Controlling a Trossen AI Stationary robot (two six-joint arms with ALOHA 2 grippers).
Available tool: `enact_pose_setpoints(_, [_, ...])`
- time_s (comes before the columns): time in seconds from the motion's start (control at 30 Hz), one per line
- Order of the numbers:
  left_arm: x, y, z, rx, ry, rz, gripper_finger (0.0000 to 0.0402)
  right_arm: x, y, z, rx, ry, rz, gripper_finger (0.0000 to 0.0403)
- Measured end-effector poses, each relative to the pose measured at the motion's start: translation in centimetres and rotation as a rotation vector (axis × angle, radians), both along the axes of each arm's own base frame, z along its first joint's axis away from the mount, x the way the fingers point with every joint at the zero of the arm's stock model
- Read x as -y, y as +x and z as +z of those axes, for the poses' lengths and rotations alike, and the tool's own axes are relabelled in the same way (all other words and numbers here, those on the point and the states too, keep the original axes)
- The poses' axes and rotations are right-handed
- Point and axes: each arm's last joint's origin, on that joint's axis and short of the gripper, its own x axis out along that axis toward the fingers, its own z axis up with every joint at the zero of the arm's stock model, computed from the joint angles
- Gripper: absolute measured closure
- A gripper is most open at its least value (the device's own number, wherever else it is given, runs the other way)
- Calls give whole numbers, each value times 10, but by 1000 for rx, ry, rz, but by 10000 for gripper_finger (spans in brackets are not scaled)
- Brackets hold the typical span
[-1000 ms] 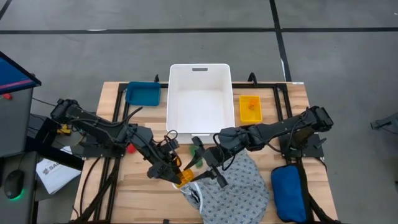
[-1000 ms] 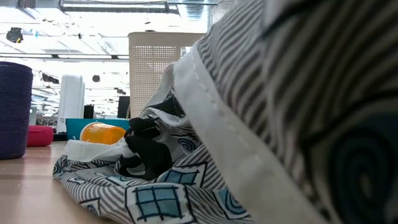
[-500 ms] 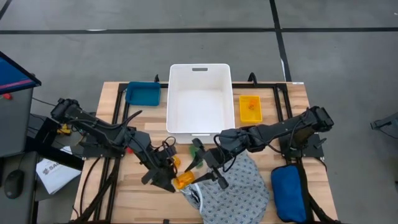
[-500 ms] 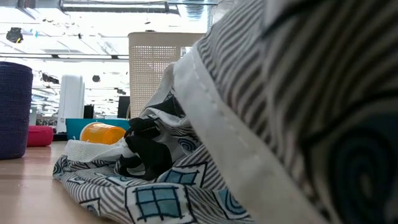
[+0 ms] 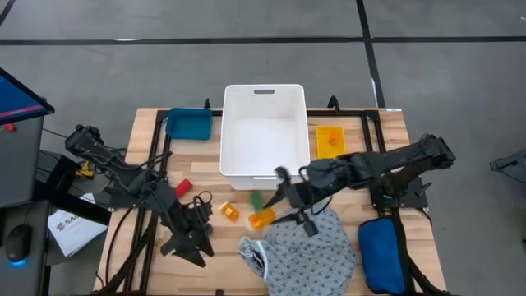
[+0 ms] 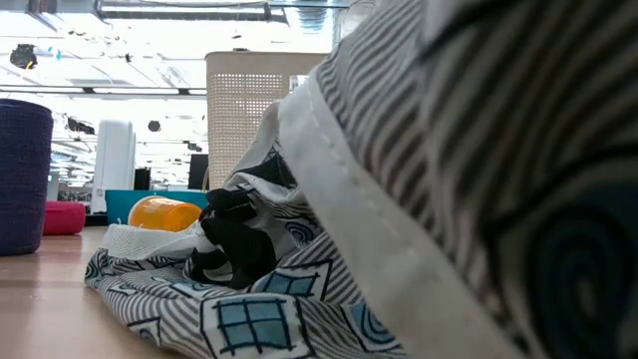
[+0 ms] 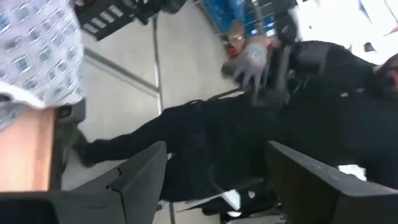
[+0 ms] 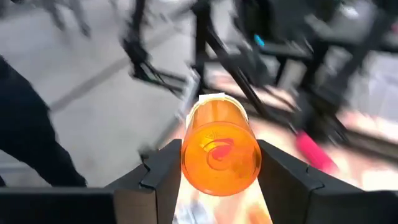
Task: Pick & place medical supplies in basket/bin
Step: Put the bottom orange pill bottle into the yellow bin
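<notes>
Two arms work here. The left gripper (image 5: 185, 245) is raised at the table's left front, fingers spread, empty. A second bottle (image 5: 229, 212) lies near. The right gripper (image 5: 283, 201) pinches a bottle (image 8: 220, 144) just before the bin (image 5: 263, 168), probably clear of its rim. Lift higher, carry right to the yellow tray, release inside.

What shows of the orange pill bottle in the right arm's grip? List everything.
The orange pill bottle is translucent amber plastic with a white cap at its far end, base toward the wrist camera. It is clamped between the right end effector fingers, lifted in front of the white bin, beside the gown.
</notes>
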Motion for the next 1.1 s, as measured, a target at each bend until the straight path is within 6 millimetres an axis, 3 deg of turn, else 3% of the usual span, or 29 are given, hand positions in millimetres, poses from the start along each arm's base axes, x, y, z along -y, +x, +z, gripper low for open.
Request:
enact_pose_setpoints(0.27, [13,-14,-17,-102,114,16,135,45,-66,8,-304,-104,-369,226])
enact_pose_setpoints(0.47, [25,-26,-44,-167,141,91,135,69,-100,15,-372,-80,-656,226])
enact_pose_setpoints(0.73, [41,-42,-67,-156,98,193,135,98,-139,5,-567,-113,-938,226])
enact_pose_setpoints(0.87, [46,-48,-72,-156,87,225,135,107,-148,-9,-600,-84,-999,226])
enact_pose_setpoints(1.1, [47,-50,-72,-145,96,246,135,130,-155,-57,-576,60,-1171,226])
